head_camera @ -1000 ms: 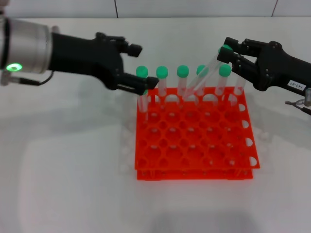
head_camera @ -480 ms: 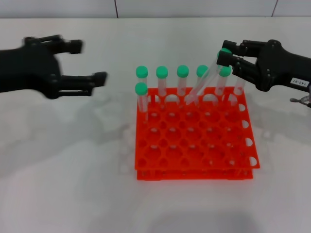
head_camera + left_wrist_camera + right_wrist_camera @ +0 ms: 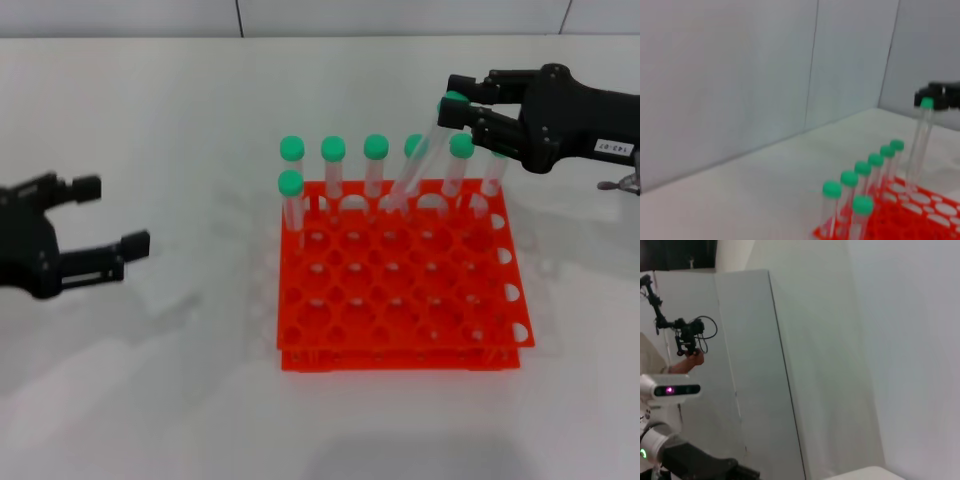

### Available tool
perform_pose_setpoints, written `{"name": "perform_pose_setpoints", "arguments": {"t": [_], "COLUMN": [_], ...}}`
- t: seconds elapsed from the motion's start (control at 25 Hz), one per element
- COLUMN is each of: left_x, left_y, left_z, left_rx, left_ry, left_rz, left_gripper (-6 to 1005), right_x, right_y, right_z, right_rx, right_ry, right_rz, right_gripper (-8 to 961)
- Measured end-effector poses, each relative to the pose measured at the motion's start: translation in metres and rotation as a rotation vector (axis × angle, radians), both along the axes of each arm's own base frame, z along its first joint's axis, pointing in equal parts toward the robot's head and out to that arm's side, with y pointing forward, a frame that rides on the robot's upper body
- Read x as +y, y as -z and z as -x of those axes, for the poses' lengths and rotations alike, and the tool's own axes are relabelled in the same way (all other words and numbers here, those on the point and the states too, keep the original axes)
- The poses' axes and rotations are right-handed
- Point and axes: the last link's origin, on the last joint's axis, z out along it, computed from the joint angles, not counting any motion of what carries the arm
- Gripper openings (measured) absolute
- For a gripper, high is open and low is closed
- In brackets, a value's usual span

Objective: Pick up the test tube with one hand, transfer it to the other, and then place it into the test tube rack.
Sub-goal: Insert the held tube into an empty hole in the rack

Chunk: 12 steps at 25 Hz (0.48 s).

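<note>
Now the right gripper [image 3: 462, 108] pinches the tube [image 3: 417, 160] by its cap, tilted, tip in or above the rack [image 3: 400, 330]; the left gripper [image 3: 108, 222] hangs open and empty, well clear.

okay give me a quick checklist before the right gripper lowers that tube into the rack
1. Right gripper shut on the test tube at its green cap: ok.
2. Tube's lower end at a free hole of the test tube rack: cannot tell whether it is inside the hole.
3. Tube upright: not ok, it leans.
4. Left gripper open and well away from the rack: ok.
5. Clear of the neighbouring capped tubes: cannot tell, it crosses close to one.
</note>
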Motion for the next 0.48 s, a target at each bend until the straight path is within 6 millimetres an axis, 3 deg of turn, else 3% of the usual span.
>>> {"name": "perform_pose_setpoints", "arguments": {"t": [0.28,0.48], "left_x": [-0.011,-0.016], "left_y": [0.023,0.029], "left_z": [0.041,0.048], "left_rx": [-0.022,-0.035], "left_ry": [-0.013,-0.015], "left_rz": [-0.001,0.0], "left_gripper": [895,895], "right_x": [0.005,0.008], "right_y": [0.003,0.004], "right_z": [0.013,0.025], "right_rx": [-0.056,-0.092], "right_ry": [-0.027,-0.049], "right_rz": [0.028,0.044], "right_gripper": [255,256]}}
